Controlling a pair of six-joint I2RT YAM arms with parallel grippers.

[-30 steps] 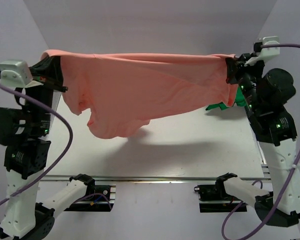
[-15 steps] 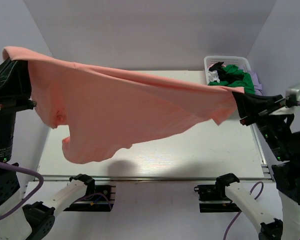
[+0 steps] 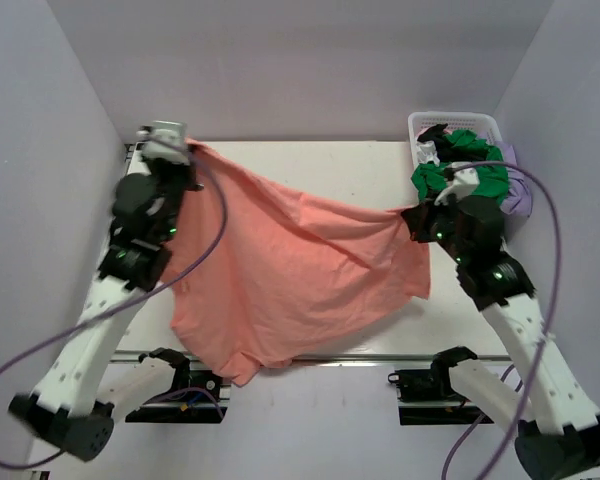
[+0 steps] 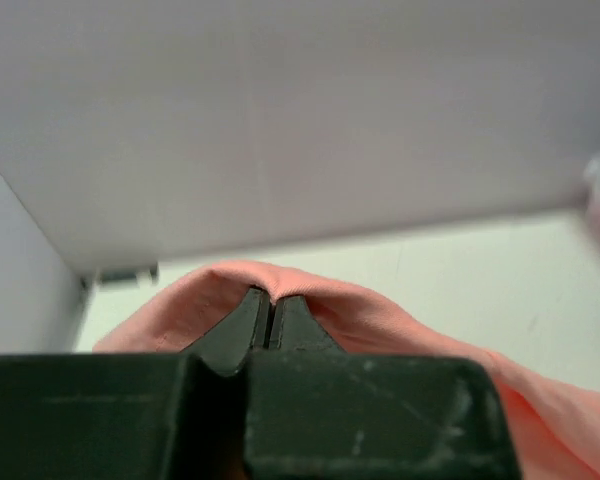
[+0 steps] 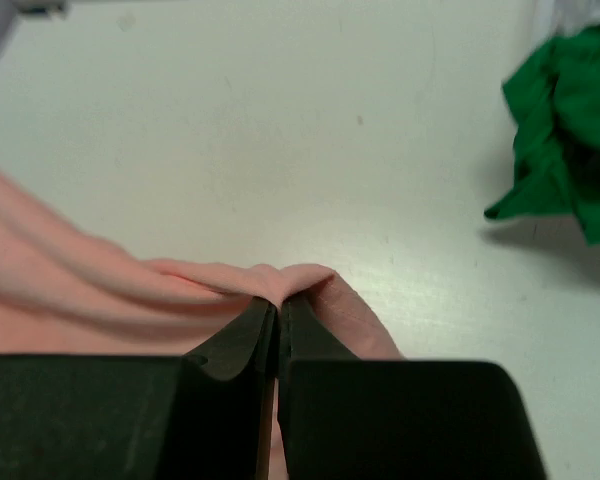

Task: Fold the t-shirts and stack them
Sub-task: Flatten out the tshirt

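- The surface (image 3: 320,165) is a plain white rectangular top, closed in by pale walls at the left, right and far sides.
- A metal rail (image 3: 380,357) runs along its near edge.
- A white lattice basket (image 3: 422,122) stands in the far right corner.
- A green t-shirt (image 3: 472,150) spills from the basket, with a crumpled fold resting on the surface just beside it.
- A salmon-pink t-shirt (image 3: 300,270) spreads over the middle and left. Its two upper corners are raised off the surface, and its lower edge hangs past the near edge.
- Bare white shows beyond the pink cloth and to its right.
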